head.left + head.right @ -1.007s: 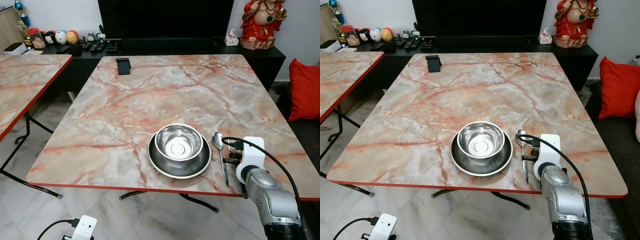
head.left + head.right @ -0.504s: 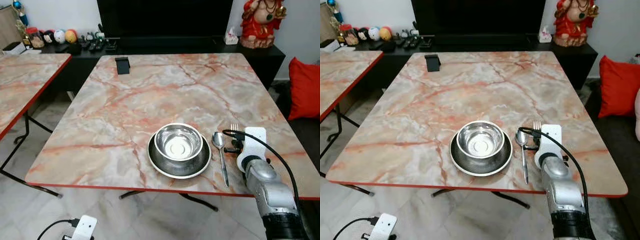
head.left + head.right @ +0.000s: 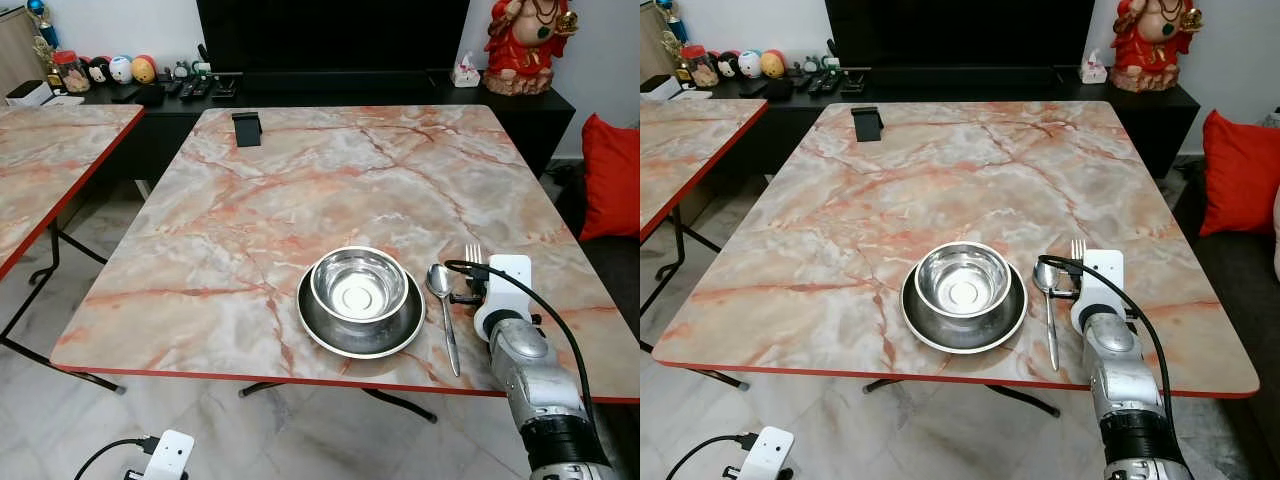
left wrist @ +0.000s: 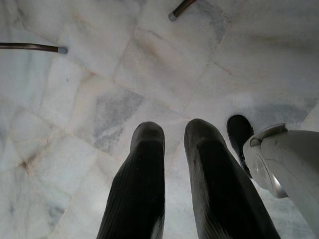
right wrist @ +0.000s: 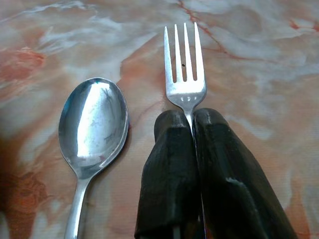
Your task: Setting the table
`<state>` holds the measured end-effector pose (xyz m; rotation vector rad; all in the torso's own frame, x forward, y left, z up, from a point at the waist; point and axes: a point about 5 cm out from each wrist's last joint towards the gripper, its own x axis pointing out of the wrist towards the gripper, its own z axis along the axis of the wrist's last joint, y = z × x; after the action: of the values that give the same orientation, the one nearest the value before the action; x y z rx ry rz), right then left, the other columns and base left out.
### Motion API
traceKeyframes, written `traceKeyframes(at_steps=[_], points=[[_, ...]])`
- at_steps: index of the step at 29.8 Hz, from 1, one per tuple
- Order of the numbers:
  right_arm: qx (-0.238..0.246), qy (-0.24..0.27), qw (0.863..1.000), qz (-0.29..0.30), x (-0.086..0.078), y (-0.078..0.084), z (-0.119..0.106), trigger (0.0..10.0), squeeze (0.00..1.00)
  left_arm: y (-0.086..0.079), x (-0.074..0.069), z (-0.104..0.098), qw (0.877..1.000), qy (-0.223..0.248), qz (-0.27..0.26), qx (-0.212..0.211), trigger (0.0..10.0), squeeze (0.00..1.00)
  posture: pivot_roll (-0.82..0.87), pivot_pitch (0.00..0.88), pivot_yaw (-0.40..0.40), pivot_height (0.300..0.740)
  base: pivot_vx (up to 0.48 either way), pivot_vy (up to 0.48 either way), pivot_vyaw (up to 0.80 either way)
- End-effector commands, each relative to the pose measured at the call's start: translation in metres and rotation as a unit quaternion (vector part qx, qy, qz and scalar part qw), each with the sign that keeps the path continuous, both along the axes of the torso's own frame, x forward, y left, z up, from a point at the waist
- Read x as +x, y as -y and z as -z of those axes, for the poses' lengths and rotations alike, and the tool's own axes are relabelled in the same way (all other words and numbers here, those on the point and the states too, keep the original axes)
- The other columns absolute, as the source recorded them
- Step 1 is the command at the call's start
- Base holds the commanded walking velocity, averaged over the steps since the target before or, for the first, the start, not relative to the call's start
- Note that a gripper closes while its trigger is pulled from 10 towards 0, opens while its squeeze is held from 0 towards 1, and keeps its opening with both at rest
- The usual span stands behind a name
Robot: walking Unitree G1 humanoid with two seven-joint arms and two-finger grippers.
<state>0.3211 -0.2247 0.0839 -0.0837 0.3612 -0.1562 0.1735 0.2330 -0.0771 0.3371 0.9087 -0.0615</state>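
in your left eye view the marble table (image 3: 330, 190) carries a steel bowl (image 3: 357, 284) sitting in a steel plate (image 3: 361, 330) near the front edge. just right of the plate lies a spoon (image 3: 442, 312), handle toward you. the right gripper (image 3: 472, 287) is over the table beside the spoon, but its white wrist housing covers its fingers here, and you can make out no more than the tines of a fork (image 3: 473, 254) poking out beyond it. a small black stand (image 3: 246, 130) sits at the far left of the table, and part of a second table (image 3: 50, 160) is cut off at the left.

the right eye view gives you the same layout; the fork's handle is hidden under the wrist there too.

in the left wrist view the left gripper (image 4: 173, 133) hangs over the pale floor tiles (image 4: 89, 84), its two fingers a little apart with nothing between them.

in the right wrist view the two black fingers (image 5: 172, 149) are pressed together on the neck of the fork, tines pointing away, spoon bowl just beside it. the fork's handle is hidden behind the fingers.
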Motion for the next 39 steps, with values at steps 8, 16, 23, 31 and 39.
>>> traceKeyframes(at_steps=[8,16,23,31,39], points=[[-0.009,0.007,1.000,-0.013,0.004,0.001,-0.001,10.0,0.00,-0.003,-0.003,0.001,1.000,-0.006,-0.004,0.000,10.0,0.00,-0.02,0.000,0.035,0.740,0.000,0.000,0.00],[-0.014,-0.006,1.000,-0.013,0.002,0.003,0.002,10.0,0.00,-0.003,-0.003,0.001,1.000,-0.007,-0.004,0.001,10.0,0.00,-0.02,0.000,0.035,0.740,0.000,0.000,0.00],[-0.014,-0.027,1.000,-0.004,-0.004,0.003,0.006,10.0,0.00,-0.003,-0.003,0.001,1.000,-0.007,-0.004,0.000,10.0,0.00,-0.02,0.000,0.035,0.740,0.000,0.000,0.00],[-0.011,-0.040,0.999,0.004,-0.008,0.003,0.009,10.0,0.00,-0.003,-0.003,0.001,1.000,-0.006,-0.004,0.000,10.0,0.00,-0.02,0.000,0.033,0.740,0.000,0.000,0.00],[-0.003,-0.031,1.000,-0.004,-0.005,-0.003,0.005,10.0,0.00,-0.003,-0.003,0.001,1.000,-0.006,-0.005,0.001,10.0,0.00,-0.02,0.000,0.032,0.740,0.000,0.000,0.00]])
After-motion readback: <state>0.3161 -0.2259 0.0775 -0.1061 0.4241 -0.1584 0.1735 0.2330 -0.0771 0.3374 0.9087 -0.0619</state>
